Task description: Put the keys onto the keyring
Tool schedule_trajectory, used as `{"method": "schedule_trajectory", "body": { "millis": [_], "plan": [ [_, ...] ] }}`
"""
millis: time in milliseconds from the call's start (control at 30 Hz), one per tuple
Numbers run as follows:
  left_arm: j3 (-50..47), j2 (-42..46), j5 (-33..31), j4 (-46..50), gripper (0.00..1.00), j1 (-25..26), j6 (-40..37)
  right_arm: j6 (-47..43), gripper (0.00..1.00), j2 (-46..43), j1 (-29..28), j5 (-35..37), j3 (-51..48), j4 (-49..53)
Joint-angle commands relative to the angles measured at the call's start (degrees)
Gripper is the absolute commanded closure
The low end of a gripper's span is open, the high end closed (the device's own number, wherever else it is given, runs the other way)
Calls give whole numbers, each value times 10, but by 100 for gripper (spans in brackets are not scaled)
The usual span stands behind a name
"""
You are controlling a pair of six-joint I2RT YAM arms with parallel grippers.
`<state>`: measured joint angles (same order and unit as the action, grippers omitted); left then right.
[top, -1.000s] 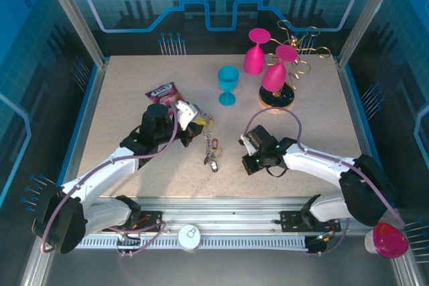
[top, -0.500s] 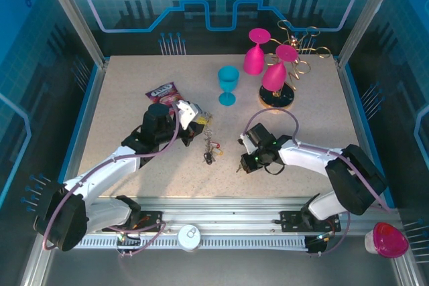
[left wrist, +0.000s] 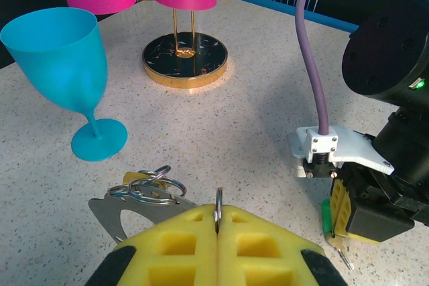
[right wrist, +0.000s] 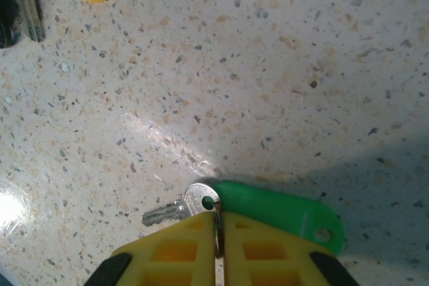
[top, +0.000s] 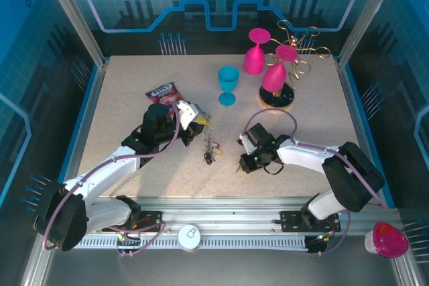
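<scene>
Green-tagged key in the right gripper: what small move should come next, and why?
Probably a short lift and a shift toward the left gripper. The right gripper is shut on the small ring joining the silver key and green tag, low over the table, while the left gripper pinches a thin ring upright, apart from it.

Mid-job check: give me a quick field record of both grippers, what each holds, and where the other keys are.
left gripper: shut on keyring, pinched edge-on
right gripper: shut on green-tagged key, by its small loop
other keys: strung out on the table between the grippers; link to keyring unclear
behind: blue goblet, gold rack with pink goblets
</scene>
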<state>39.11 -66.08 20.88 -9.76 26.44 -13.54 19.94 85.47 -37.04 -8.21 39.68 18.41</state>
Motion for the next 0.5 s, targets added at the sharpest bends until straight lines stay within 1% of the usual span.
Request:
{"method": "schedule_trajectory", "body": {
  "millis": [0, 133, 267, 467],
  "plan": [
    [-6, -2, 8, -35, 100, 4, -8, -2, 93, -6, 7, -8, 12, 7],
    [-7, -2, 7, -36, 100, 4, -9, -6, 100, -18, 7, -8, 13, 12],
    [-9, 2, 11, -35, 100, 4, -17, -19, 100, -46, 7, -9, 8, 10],
    [-9, 14, 25, -33, 100, 5, -39, -94, 100, -146, 8, -15, -13, -10]
  ]
}}
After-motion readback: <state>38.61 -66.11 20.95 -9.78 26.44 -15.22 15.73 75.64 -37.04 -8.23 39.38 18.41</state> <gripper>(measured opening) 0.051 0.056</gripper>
